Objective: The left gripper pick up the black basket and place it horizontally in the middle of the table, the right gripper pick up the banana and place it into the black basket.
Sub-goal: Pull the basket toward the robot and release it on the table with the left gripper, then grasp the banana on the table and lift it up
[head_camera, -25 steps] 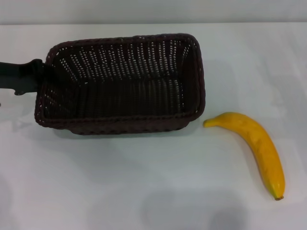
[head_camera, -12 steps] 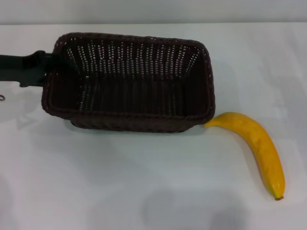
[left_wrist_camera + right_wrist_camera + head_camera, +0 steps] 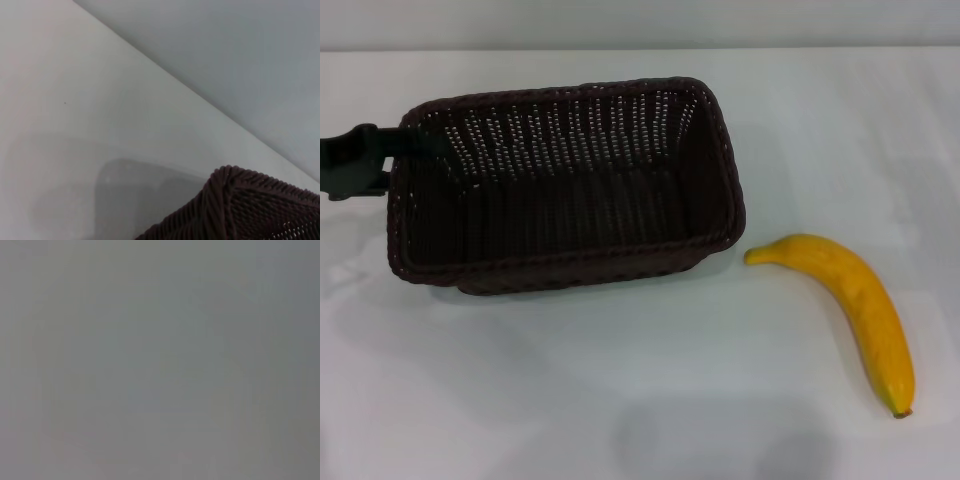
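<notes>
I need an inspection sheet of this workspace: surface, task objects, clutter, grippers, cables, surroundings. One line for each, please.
Surface: white table, smooth, faint shadows near the front edge.
Black basket: black basket left of centre, open side up, nothing inside; long side runs roughly across the head view, slightly skewed.
Banana: banana lies on the table to the basket's right, apart from it, brown tip toward the front.
Clutter: nothing seen.
Left gripper: left gripper at the basket's left short rim; whether it clamps the rim cannot be told.
Right gripper: not in view; its wrist view shows only plain grey.
Cables: nothing seen.
Surroundings: plain grey wall behind the table.
</notes>
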Robot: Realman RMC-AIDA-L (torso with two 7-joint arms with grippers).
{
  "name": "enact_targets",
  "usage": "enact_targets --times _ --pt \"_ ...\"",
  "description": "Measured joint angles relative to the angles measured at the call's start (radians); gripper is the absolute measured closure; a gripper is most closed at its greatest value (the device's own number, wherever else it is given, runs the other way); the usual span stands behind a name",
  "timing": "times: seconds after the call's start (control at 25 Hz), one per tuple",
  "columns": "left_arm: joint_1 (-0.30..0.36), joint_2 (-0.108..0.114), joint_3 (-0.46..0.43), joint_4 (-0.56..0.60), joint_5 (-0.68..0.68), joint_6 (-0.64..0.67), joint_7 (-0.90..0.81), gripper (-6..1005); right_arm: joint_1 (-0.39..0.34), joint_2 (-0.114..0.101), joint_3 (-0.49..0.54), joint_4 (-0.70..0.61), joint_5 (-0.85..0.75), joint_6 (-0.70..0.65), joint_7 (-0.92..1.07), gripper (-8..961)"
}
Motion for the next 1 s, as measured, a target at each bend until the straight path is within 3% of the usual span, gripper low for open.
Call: enact_targets --times 0.32,0.44,0.72,0.8,0.88,1.0 --pt "-0.015 -0.027 -0.001 0.023 -0.022 -0.022 0.112 218 -0.001 0.002 -0.008 0.001 0.0 0.003 0.0 100" --pt "0.035 -0.034 -0.003 0.082 -0.092 -0.039 0.136 219 -0.005 0.001 -0.008 0.002 0.0 0.004 0.0 100" --pt "0.229 -0.037 -0.004 0.14 -0.344 -0.073 0.263 221 -0.022 -0.006 -0.011 -0.01 0.0 0.035 0.057 101" --pt "0.284 -0.053 -0.004 0.14 -0.447 -0.076 0.359 222 -0.038 -0.015 -0.041 -0.039 -0.002 0.036 0.167 101" --pt "0.344 -0.085 -0.006 0.13 -0.591 -0.07 0.506 223 -0.073 -0.021 -0.111 -0.119 -0.019 0.021 0.311 101" --pt "0.423 -0.154 -0.053 0.062 -0.841 -0.041 0.747 223 -0.144 -0.034 -0.227 -0.304 -0.083 -0.036 0.541 102"
